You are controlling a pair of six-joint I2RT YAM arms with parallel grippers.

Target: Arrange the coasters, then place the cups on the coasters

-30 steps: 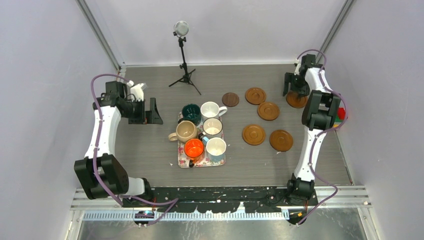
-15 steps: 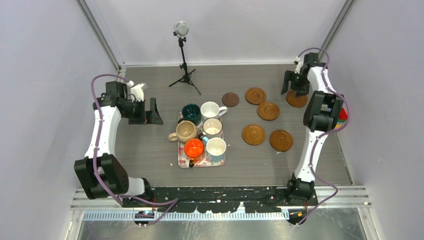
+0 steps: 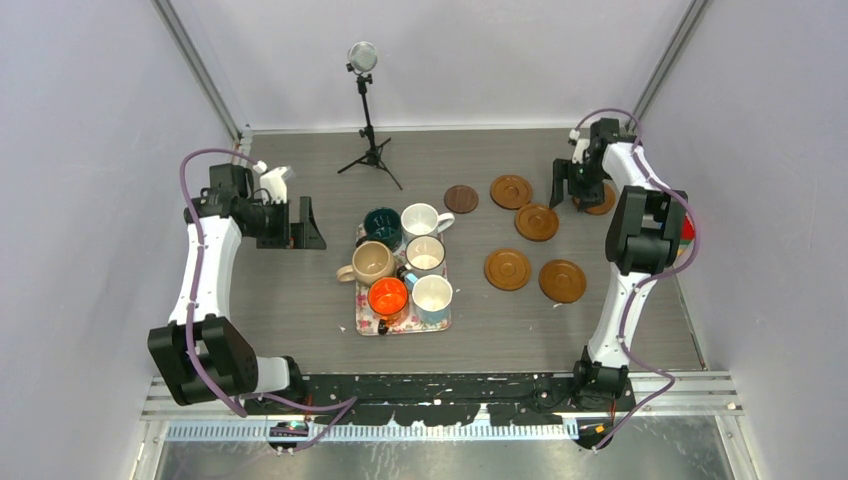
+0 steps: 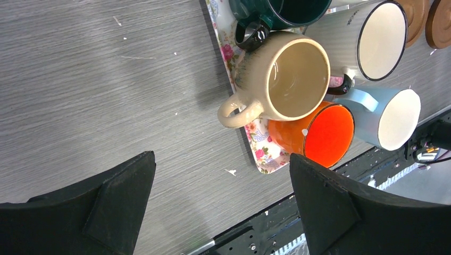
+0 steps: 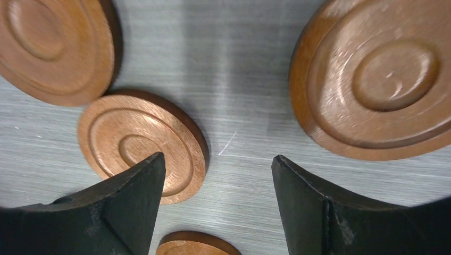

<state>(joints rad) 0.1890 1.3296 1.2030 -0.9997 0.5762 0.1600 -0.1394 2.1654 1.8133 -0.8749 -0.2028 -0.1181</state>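
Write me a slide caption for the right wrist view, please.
Open right end effector above the table, wooden coasters on both sides, nothing gripped.

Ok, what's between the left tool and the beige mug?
Only bare grey tabletop lies between the left tool and the beige mug. The left wrist view shows it; the top view agrees.
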